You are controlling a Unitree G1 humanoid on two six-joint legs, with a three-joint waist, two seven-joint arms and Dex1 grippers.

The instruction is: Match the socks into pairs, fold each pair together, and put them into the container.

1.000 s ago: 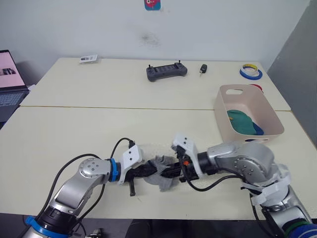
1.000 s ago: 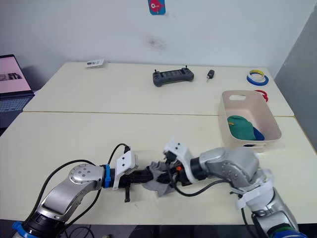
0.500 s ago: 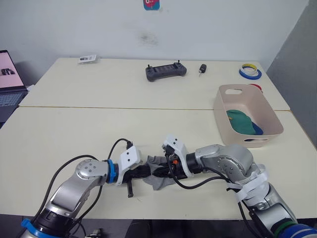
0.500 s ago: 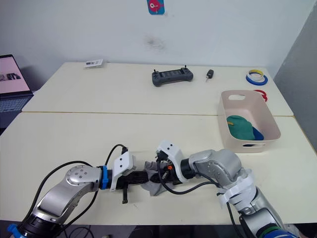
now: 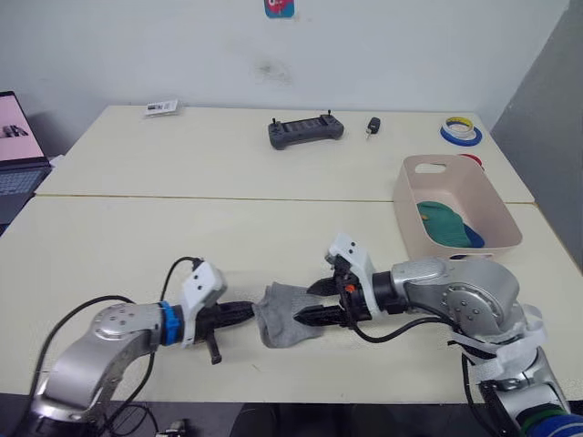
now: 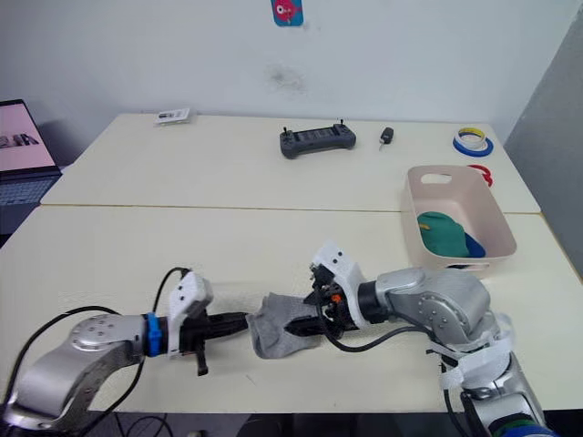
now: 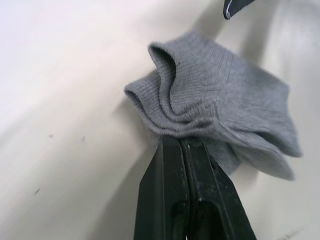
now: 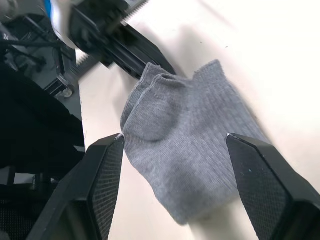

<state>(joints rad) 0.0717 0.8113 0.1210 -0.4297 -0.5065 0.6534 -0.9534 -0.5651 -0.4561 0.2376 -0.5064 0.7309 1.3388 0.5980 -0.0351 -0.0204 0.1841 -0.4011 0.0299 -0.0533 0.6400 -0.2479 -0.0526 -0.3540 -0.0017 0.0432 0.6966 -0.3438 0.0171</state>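
A grey sock pair (image 5: 284,316) is seen lying flat near the front edge of the table (image 5: 182,237), stretched between the two arms. The left arm is extended low across the table from the left, forearm nearly level, and the left gripper (image 5: 248,311) is clamped tight on the cuff end of the socks, the two black fingers (image 7: 186,165) pressed together on the bunched fabric in the left wrist view. The right arm is bent at the elbow and reaches in from the right, its forearm also held low; the right gripper (image 5: 314,303) is spread wide, with one finger raised above the socks and the other held above the table at the pair's far end. In the right wrist view its fingertips (image 8: 107,165) are seen well apart, framing the socks on either side and gripping nothing. The container (image 5: 492,202) stands well to the right, near the table's right edge, with a green sock (image 5: 440,222) and a blue sock (image 5: 474,238) lying inside it.
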